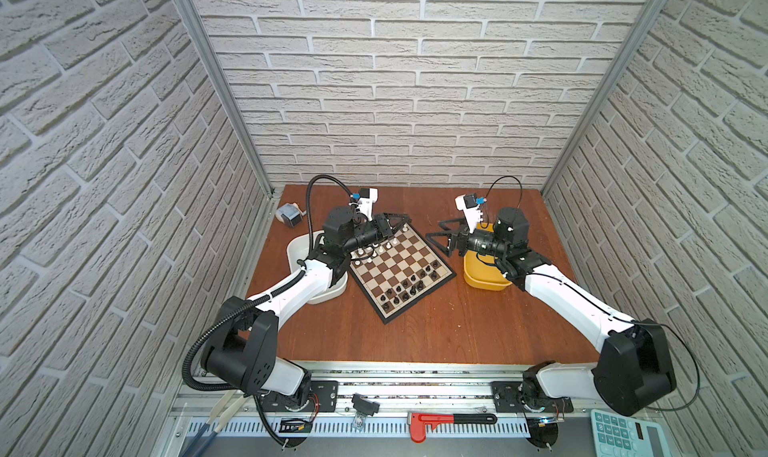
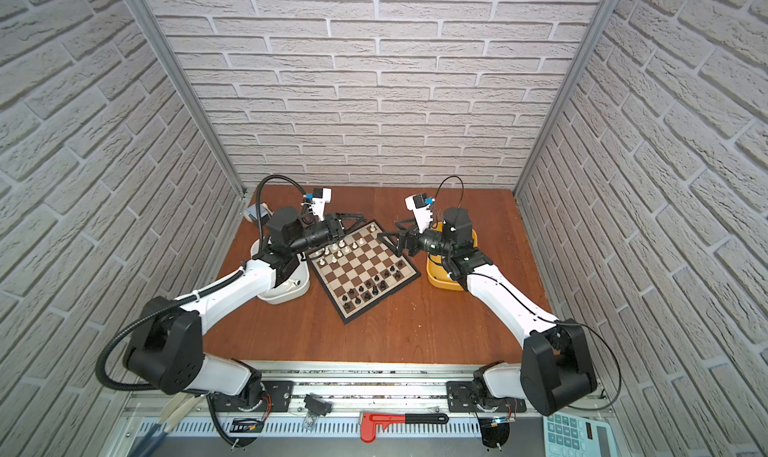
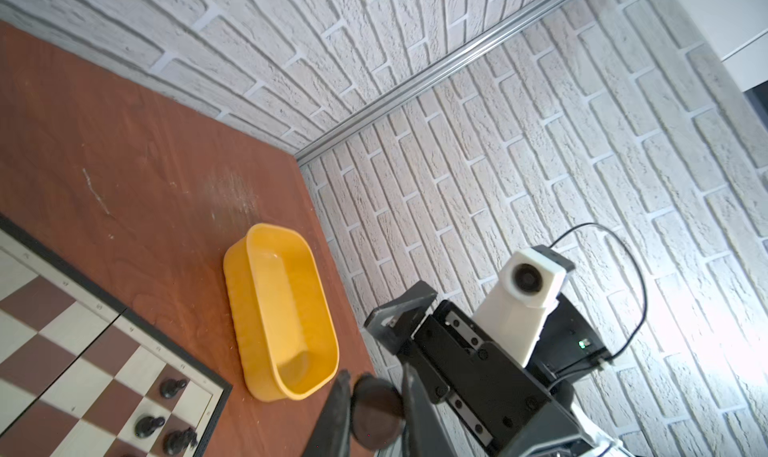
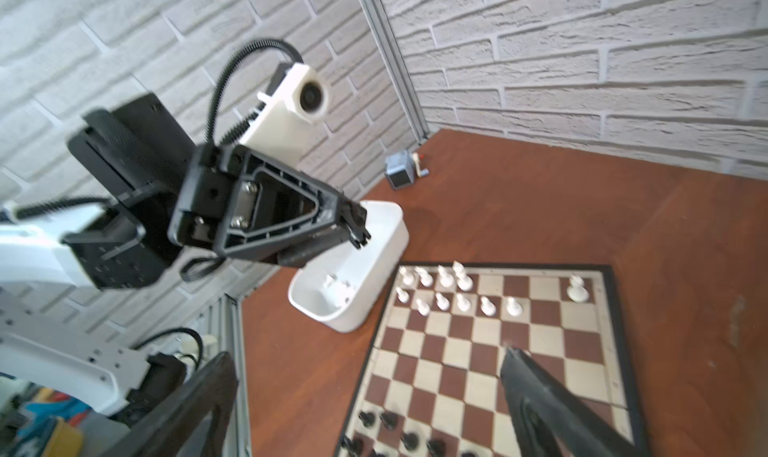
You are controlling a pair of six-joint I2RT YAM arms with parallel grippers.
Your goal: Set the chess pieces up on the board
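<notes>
Several white pieces (image 4: 338, 289) lie in the white tub (image 1: 296, 249) at the left, so the white side is unfinished. The left gripper (image 1: 399, 221) hangs above the far end of the board (image 1: 399, 260), which sits askew in the middle of the table between the two tubs. Its pincer is nearly shut on a chess piece (image 3: 376, 411). The left wrist view shows only the round dark underside of the base between the fingers, so I cannot tell its colour or kind.

On the board below it, the white men (image 4: 462, 303) fill most of two rows along the edge nearest the white tub. There are gaps toward the far corner, where one lone white piece (image 4: 577, 289) stands. The black pieces (image 1: 412, 291) are ranked along the opposite edge and look about complete.

The right gripper (image 1: 432, 230) is raised by the board's far corner. Its pincer is spread wide with nothing between the fingers. Behind it the yellow tub (image 3: 237, 301) looks empty.

The step in hand, as I read it, is seating one more man in the white ranks. I judge the next move to be bringing the two grippers together to pass the held piece to the open right one. After that the left pincer must part just enough to let it go. The right arm seems to have nothing left to fetch.
</notes>
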